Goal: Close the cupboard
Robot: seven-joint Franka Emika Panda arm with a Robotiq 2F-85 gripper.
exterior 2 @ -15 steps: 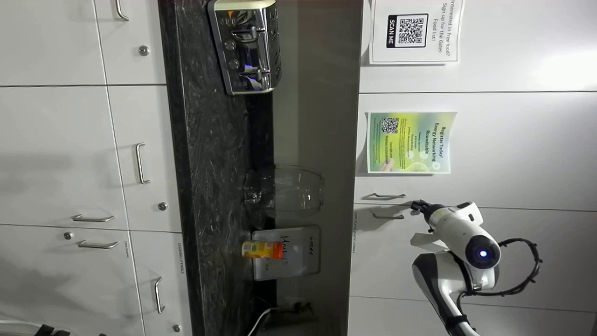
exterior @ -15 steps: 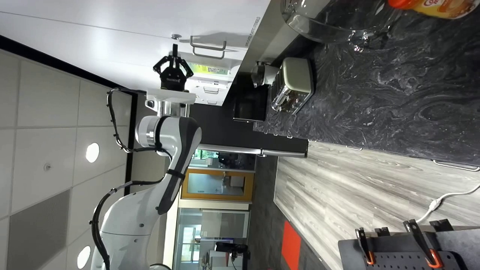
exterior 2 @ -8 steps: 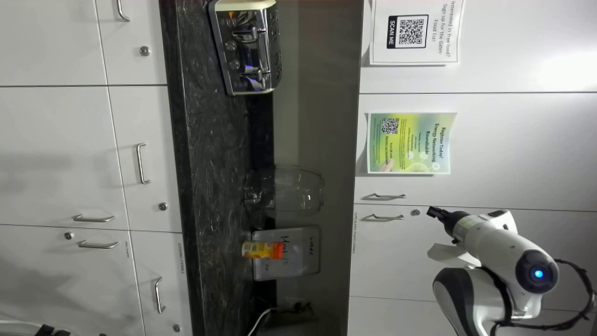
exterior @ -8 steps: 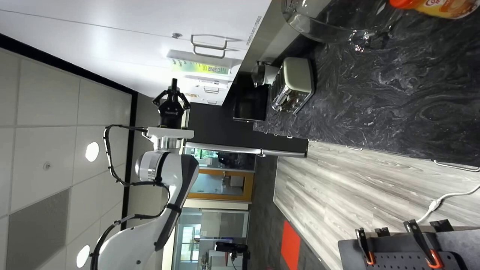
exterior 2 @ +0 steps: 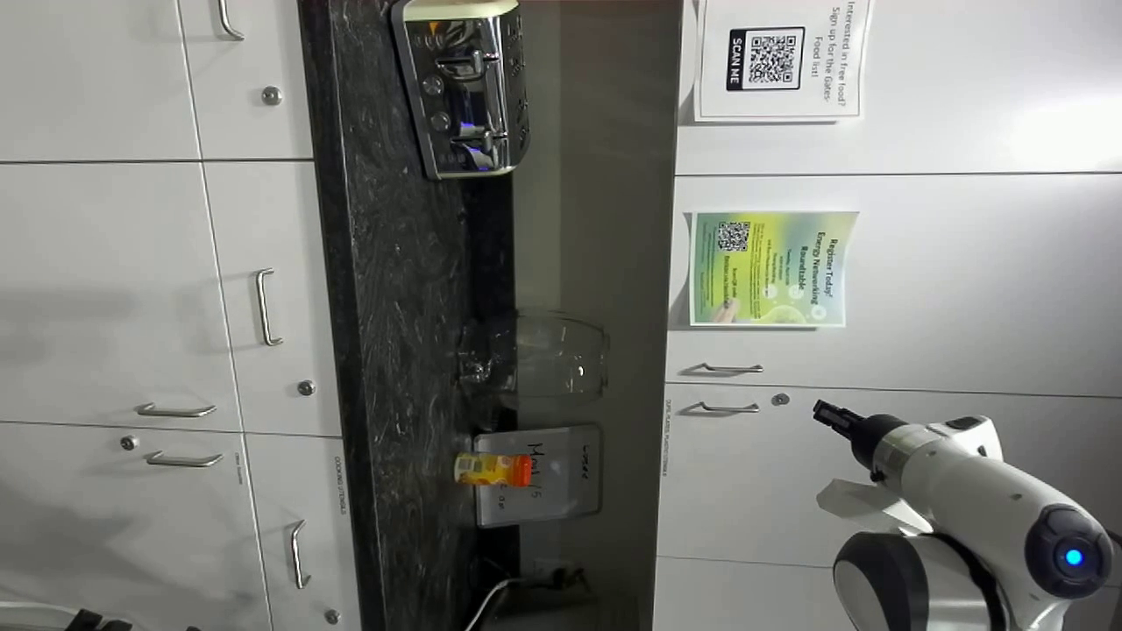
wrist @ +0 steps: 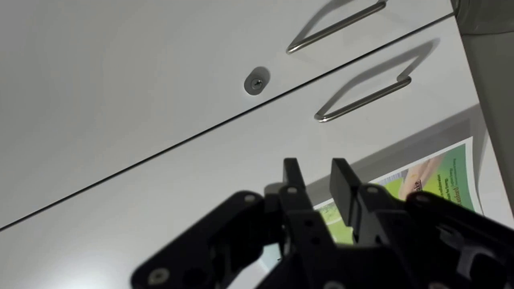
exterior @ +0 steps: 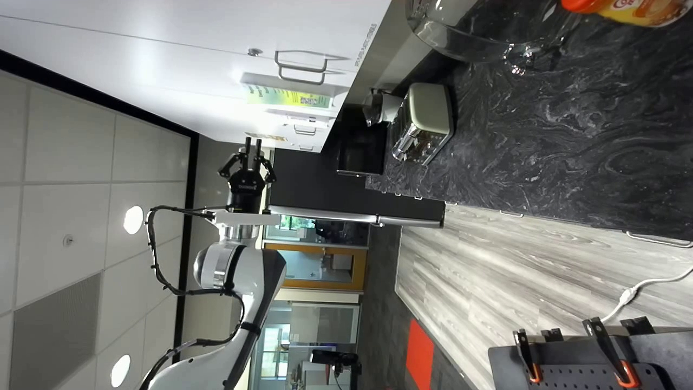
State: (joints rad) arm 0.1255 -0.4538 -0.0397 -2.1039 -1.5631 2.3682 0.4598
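Note:
The cupboard (exterior: pixel 178 32) is a large pale grey-white door panel with a metal handle and a small round lock along one edge. It also shows in an exterior view (exterior 2: pixel 727 491) and in the wrist view (wrist: pixel 120 80). The door lies flush with the neighbouring door; only a thin dark seam shows between them. My gripper (exterior: pixel 253 142) is off the door, with a gap in front of its fingertips. It also shows in an exterior view (exterior 2: pixel 828 414). In the wrist view the gripper (wrist: pixel 315 160) has its fingers partly apart with nothing between them.
The neighbouring door carries a green poster (exterior 2: pixel 770 268) and a handle (exterior 2: pixel 732 368). Below the doors, the black marbled worktop (exterior: pixel 568 119) holds a toaster (exterior: pixel 425 122), a clear glass vessel (exterior 2: pixel 561 355) and a yellow-orange container (exterior 2: pixel 493 469).
My gripper has backed away from the door, from beside the lock to well off it. Its fingers were together and are now partly apart. The cupboard door has not visibly moved.

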